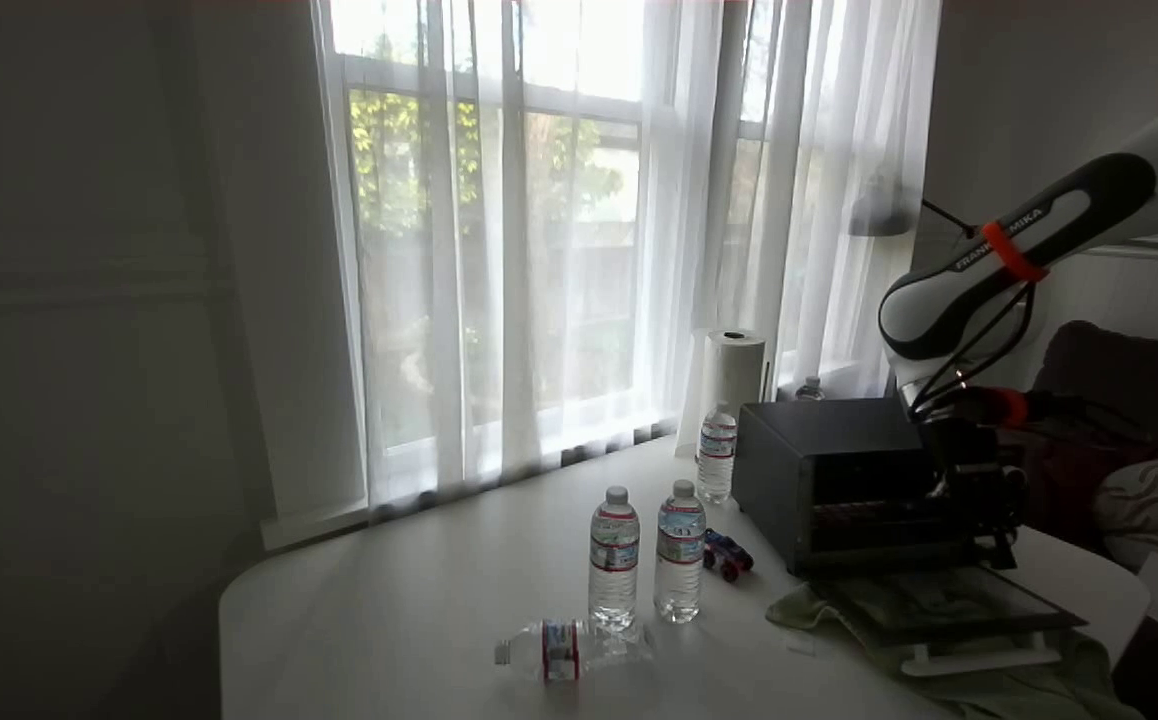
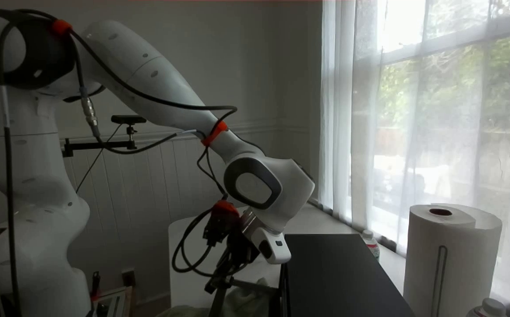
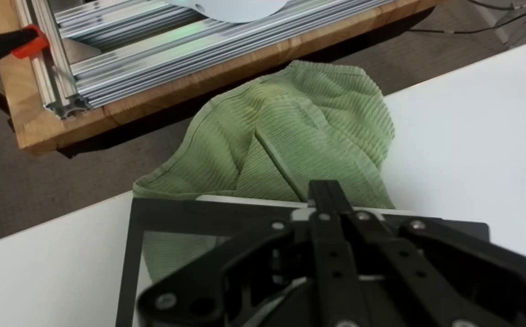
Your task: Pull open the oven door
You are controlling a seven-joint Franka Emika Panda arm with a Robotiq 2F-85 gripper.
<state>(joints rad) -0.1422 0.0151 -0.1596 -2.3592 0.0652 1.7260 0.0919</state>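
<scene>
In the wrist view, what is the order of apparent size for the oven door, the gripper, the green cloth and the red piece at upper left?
1. Oven door and gripper, by outline: order unsure, since the gripper is nearer the camera and covers much of the other.
2. Green cloth.
3. Red piece, clearly smallest.

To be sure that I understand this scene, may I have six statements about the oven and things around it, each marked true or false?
1. The gripper is shut. True.
2. The oven door is lowered open. True.
3. The door's handle is black. False: an exterior view shows a white handle.
4. All water bottles stand upright. False: one bottle lies on its side.
5. The green cloth lies partly beneath the oven door. True.
6. Paper towels are lying on their side. False: the paper towel roll stands upright.
</scene>
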